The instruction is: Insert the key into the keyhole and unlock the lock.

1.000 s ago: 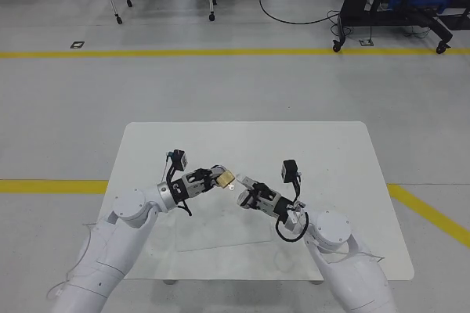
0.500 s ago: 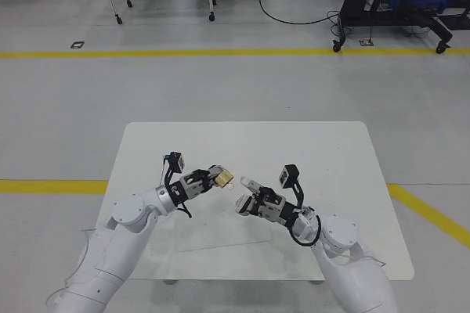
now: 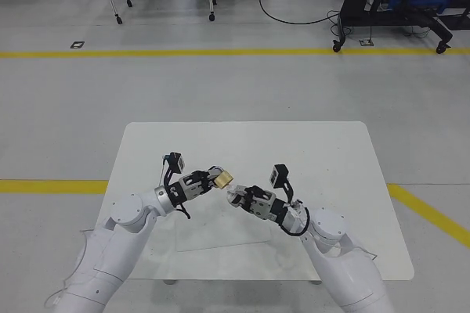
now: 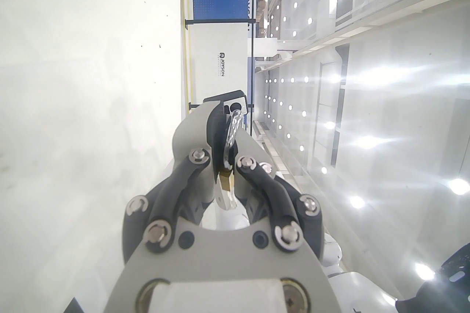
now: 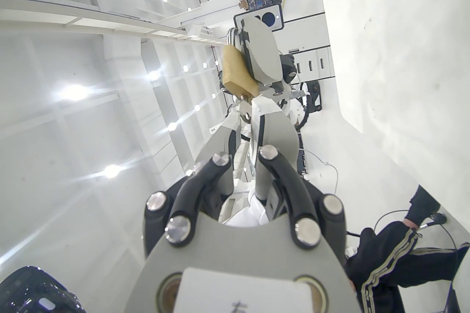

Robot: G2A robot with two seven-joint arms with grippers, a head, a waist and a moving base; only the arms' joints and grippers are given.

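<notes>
Right gripper (image 3: 233,196) shifted nearer, blocky brass lock (image 3: 224,179) in left gripper (image 3: 215,176)

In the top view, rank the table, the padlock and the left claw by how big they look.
1. the table, by far
2. the left claw
3. the padlock, clamped in that claw and equally near the camera, so the order holds

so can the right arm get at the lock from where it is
Probably yes: the left gripper holds the lock up with its bottom end turned toward the right gripper, which sits close by with nothing between them.
</notes>
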